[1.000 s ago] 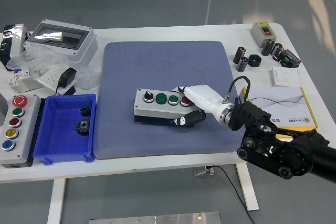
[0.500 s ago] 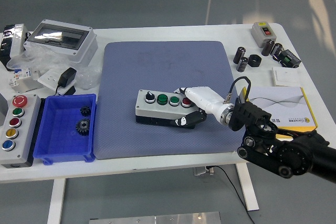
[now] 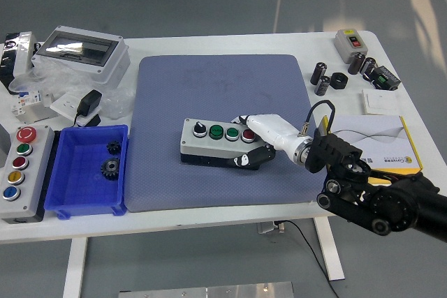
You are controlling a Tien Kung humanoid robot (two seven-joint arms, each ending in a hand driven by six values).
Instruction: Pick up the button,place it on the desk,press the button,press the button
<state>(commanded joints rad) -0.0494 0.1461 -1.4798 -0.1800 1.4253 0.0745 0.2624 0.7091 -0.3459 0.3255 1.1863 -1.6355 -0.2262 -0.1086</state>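
Hand clamped on the button box, mid-mat

Button box sits just left of frame centre on the blue-grey mat, a grey panel carrying a black selector knob, two green buttons and a red one at its right end. From the lower right of the frame the robot's black right arm reaches in, and its right hand wraps the box's right end: white fingers lie over the top beside the red button, while a dark thumb presses the near side wall. So the hand is closed around the box, not wide. I cannot tell whether the box rests flat on the mat or is tipped slightly; its near edge looks a touch raised. No left arm shows anywhere.

Judging from this, the placing step is at hand. To do it well, I would want the box set down level and square before the fingers let go, so it does not rock once pressed. Releasing straight up and away from the red button should avoid an accidental press or a nudge sideways.

At far left a second panel with coloured buttons lies beside a blue bin holding gears, well apart from the work.
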